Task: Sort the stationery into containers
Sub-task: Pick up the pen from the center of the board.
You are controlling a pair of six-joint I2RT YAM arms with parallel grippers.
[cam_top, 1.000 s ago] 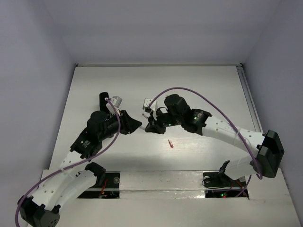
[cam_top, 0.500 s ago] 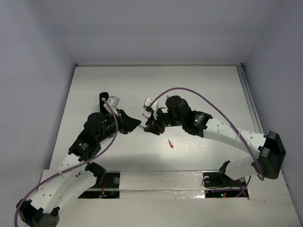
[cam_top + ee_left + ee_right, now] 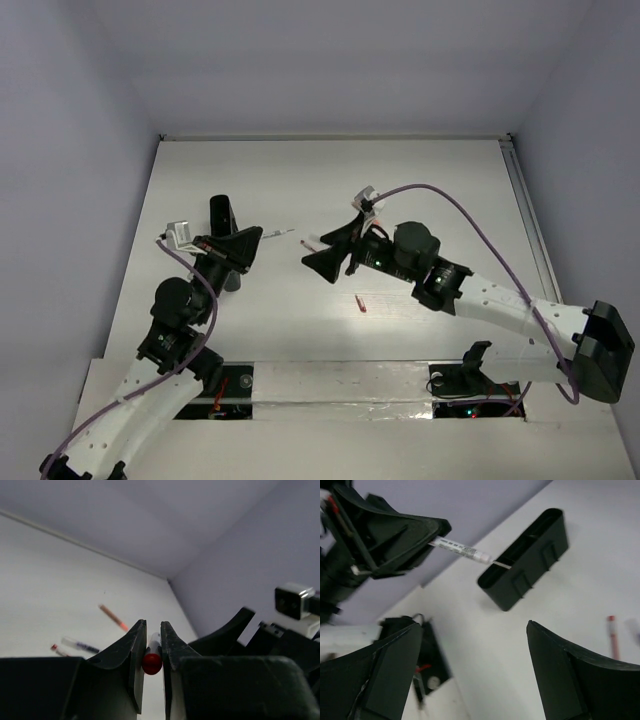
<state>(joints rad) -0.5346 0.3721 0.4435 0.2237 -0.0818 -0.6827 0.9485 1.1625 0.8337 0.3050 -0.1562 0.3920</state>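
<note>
One white pen (image 3: 281, 233) is clamped in the left hand (image 3: 257, 236) at 4 o'clock of the black box (image 3: 219, 210), not yet deposited; the right hand (image 3: 320, 262) stands open and empty, and a red pen (image 3: 360, 303) lies loose on the surface (image 3: 420, 190).

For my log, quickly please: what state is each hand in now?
Left hand: closed, holding a white pen with a red end.
Right hand: open, holding nothing.

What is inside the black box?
In the right wrist view the black box shows a dark opening with one thin pale strip across it; I cannot tell what that is. Its walls hide the bottom. From above, the left gripper covers part of it.
</note>
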